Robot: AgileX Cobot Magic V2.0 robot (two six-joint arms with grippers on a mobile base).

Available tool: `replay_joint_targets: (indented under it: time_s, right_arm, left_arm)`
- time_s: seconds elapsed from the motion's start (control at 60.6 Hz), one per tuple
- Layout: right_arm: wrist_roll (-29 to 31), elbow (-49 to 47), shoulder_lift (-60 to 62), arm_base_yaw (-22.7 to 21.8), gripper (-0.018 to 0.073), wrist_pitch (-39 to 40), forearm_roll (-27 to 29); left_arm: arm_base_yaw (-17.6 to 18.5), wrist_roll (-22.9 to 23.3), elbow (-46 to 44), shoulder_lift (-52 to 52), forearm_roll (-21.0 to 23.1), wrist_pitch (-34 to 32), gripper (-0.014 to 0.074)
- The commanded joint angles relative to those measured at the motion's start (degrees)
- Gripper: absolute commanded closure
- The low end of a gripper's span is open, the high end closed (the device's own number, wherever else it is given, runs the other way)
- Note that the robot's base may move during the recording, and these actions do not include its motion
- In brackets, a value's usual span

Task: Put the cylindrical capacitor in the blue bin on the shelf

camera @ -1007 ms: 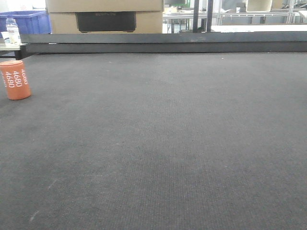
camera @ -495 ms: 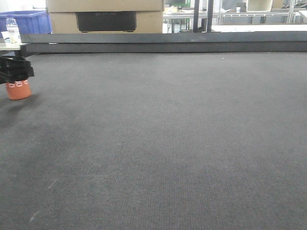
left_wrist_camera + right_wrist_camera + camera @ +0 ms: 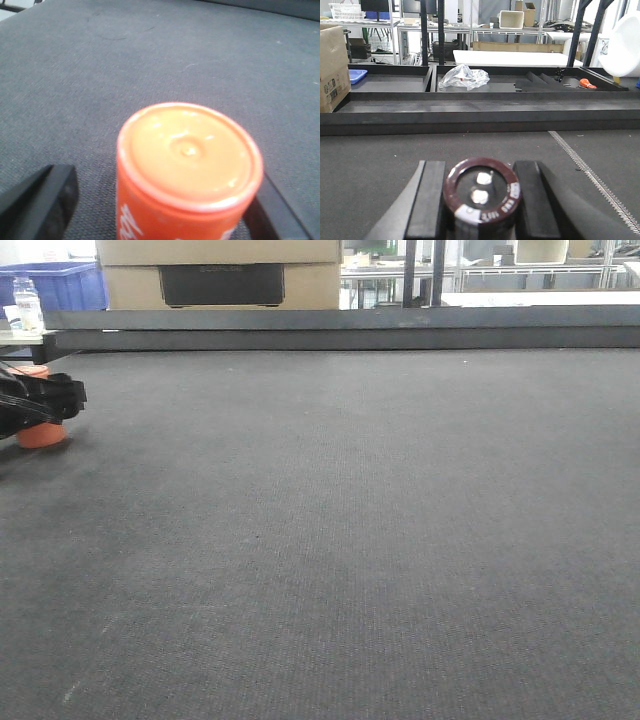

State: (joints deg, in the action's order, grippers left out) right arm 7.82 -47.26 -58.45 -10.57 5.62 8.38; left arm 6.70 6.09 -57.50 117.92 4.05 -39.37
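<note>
the cylindrical capacitor is a small orange-red can standing upright on the dark desk, near the desk's far left corner. its flat round top is paler orange, with a raised rim and a small dimple at the centre. bits of white print show on its side. the left claw straddles its middle, hiding most of the lettering.

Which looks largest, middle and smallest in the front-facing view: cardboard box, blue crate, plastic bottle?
1. cardboard box
2. blue crate, cut off by the left frame edge
3. plastic bottle
The bottle stands in front of the crate, so true sizes stay unsure.
</note>
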Motion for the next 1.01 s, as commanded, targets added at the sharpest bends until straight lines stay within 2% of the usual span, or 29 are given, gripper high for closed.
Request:
replay_joint_targets:
  time_s: [0.0, 0.198, 0.38, 0.578, 0.644, 0.743, 0.842, 0.991]
  right_arm:
    - [0.04, -0.04, 0.43, -0.10, 0.0721, 1.35, -0.18]
    - [0.04, -0.04, 0.43, -0.10, 0.0721, -0.79, -0.18]
    - [0.04, -0.73, 0.43, -0.10, 0.0721, -6.53, -0.18]
    - [0.04, -6.50, 0.43, -0.01, 0.0721, -19.47, -0.18]
    - [0.04, -8.67, 0.43, 0.69, 0.0721, -24.30, -0.18]
    - [0.16, -11.31, 0.43, 3.51, 0.0721, -30.27, -0.18]
    - [0.68, -12.11, 1.16, 7.43, 0.0721, -32.96, -0.18]
    - [0.68, -12.11, 4.91, 13.20, 0.0721, -35.31, -0.18]
  left_arm:
    - [-0.27, 0.15, -0.46, -0.01, 0.65, -0.95, 0.0232]
    - [-0.27, 0.15, -0.46, -1.83, -0.64, 2.74, 0.0708]
    - [-0.15, 0.06, -0.49, -9.73, -6.45, 11.96, 0.0707]
    - [-0.14, 0.06, -0.73, -22.84, -8.49, 25.43, 0.0707]
    - [-0.14, 0.06, -1.78, -27.53, -8.72, 32.79, 0.0707]
    - [0.10, 0.06, -3.85, -33.92, -8.81, 44.25, 0.0707]
    - [0.91, 0.06, -6.27, -38.82, -8.94, 54.78, 0.0707]
    - [3.41, 0.02, -6.97, -46.85, -9.18, 62.96, 0.0707]
